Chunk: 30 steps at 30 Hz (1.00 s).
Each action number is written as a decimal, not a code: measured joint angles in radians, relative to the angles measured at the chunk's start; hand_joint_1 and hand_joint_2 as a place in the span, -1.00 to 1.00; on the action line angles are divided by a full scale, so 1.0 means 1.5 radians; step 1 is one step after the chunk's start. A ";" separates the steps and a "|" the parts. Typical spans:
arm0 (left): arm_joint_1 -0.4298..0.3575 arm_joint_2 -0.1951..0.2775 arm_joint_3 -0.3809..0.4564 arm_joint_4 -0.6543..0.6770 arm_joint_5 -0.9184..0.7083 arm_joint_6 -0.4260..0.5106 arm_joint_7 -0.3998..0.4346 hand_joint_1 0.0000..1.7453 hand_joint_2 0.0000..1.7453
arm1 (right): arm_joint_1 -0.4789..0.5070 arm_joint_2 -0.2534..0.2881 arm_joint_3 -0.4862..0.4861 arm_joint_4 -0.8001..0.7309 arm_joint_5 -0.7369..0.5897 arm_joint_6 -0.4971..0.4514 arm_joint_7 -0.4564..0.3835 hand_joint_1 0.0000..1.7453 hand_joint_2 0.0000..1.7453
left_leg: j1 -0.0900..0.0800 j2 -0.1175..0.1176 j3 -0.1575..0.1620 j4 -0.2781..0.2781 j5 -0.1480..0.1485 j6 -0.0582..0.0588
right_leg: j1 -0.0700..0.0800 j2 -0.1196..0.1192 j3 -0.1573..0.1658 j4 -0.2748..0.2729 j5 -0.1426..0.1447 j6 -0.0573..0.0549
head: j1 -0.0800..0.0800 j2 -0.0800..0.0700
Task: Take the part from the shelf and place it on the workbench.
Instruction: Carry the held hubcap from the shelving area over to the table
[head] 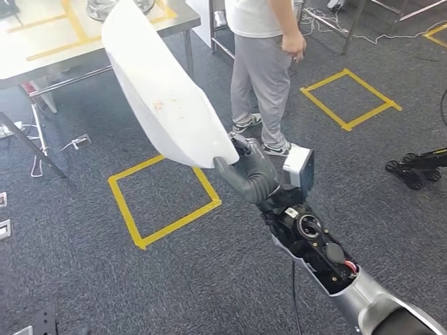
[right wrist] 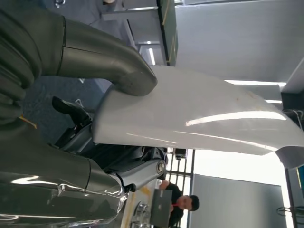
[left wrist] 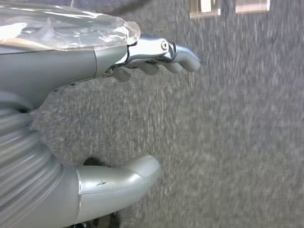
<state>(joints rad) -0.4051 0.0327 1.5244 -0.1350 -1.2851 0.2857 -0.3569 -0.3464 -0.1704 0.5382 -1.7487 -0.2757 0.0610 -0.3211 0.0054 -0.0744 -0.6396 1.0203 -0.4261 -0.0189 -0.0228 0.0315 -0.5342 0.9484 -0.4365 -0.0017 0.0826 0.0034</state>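
My right hand (head: 252,174) was clamped on the narrow end of the part (head: 163,91), a long white curved panel. In the right wrist view the thumb (right wrist: 118,66) pressed on the panel's (right wrist: 201,114) upper face w/ the darker fingers (right wrist: 139,168) wrapped under it, so the grip was firm on both sides. The part stuck up and away from me, tilted, held in the air above the dark carpet (head: 211,279), its wide end overlapping the near edge of the workbench (head: 52,42) in the head view. It wasn't resting on anything.

My left hand (left wrist: 107,114) hung over the carpet (left wrist: 232,142), fingers (left wrist: 179,54) straight, thumb (left wrist: 121,178) well apart from them, nothing in it.

Containers: something round and shiny sat on the workbench at the top edge of the head view, prob. a bowl or tray, too cut off to tell or see contents.

Room: a yellow tape square (head: 163,199) lay on the carpet just below the part, a second tape square (head: 350,98) off to the right. A person (head: 263,77) in grey trousers stood near, just beyond my right hand, between the two squares. A black wheeled base (head: 416,167) sat at the right edge. Workbench legs (head: 37,132) and loose cables stood at left.
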 joint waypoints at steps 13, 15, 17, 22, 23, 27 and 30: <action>0.000 0.005 0.000 0.000 0.000 0.000 -0.001 -1.00 1.00 | -0.001 0.000 0.000 0.000 0.000 0.000 -0.001 1.00 1.00 | -0.006 0.063 0.028 -0.052 0.025 0.017 | 0.008 -0.072 0.013 -0.003 -0.015 0.017 | -0.003 0.000; 0.000 0.005 0.000 0.000 0.000 0.000 -0.002 -1.00 1.00 | -0.001 0.000 0.000 0.000 0.000 0.000 -0.002 1.00 1.00 | -0.001 0.054 0.032 -0.056 0.026 0.025 | 0.007 -0.055 -0.001 0.031 -0.039 0.022 | -0.001 0.000; -0.001 0.004 0.000 0.000 0.000 0.000 -0.002 -1.00 1.00 | -0.001 0.000 -0.001 0.000 0.000 0.000 -0.002 1.00 1.00 | 0.000 0.045 0.034 -0.057 0.026 0.030 | 0.006 -0.031 -0.043 0.122 -0.084 0.026 | 0.003 0.000; 0.000 0.003 0.000 0.000 0.000 0.000 -0.002 -1.00 1.00 | 0.002 0.000 0.000 0.005 0.000 0.000 -0.002 1.00 1.00 | 0.000 0.013 0.037 -0.054 0.022 0.030 | 0.004 -0.018 -0.067 0.147 -0.053 0.027 | 0.007 0.000; 0.000 0.003 0.000 0.000 0.001 -0.001 -0.002 -1.00 1.00 | 0.002 0.000 0.000 0.005 0.000 -0.001 -0.002 1.00 1.00 | 0.000 0.006 0.038 -0.052 0.021 0.029 | 0.003 -0.008 -0.046 0.098 -0.028 0.025 | 0.008 0.000; 0.001 0.003 0.000 0.000 0.016 -0.009 -0.004 -1.00 1.00 | -0.003 0.000 0.000 0.007 -0.002 -0.002 -0.002 1.00 1.00 | -0.001 -0.015 0.028 -0.045 0.021 0.017 | 0.003 0.011 -0.003 0.006 -0.006 0.017 | 0.007 0.000; 0.006 0.006 0.000 0.000 0.027 -0.016 -0.006 -1.00 1.00 | -0.013 0.000 0.000 0.010 -0.004 -0.004 -0.003 1.00 1.00 | -0.001 0.001 0.016 -0.022 0.007 0.005 | -0.002 -0.002 0.004 -0.001 -0.003 0.007 | 0.003 0.000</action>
<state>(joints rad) -0.3966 0.0424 1.5244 -0.1344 -1.2447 0.2615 -0.3665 -0.3665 -0.1702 0.5383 -1.7333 -0.2812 0.0552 -0.3253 0.0042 -0.0735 -0.6161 0.9876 -0.4159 -0.0107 -0.0251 0.0278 -0.5288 0.9472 -0.4417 0.0093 0.0865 0.0034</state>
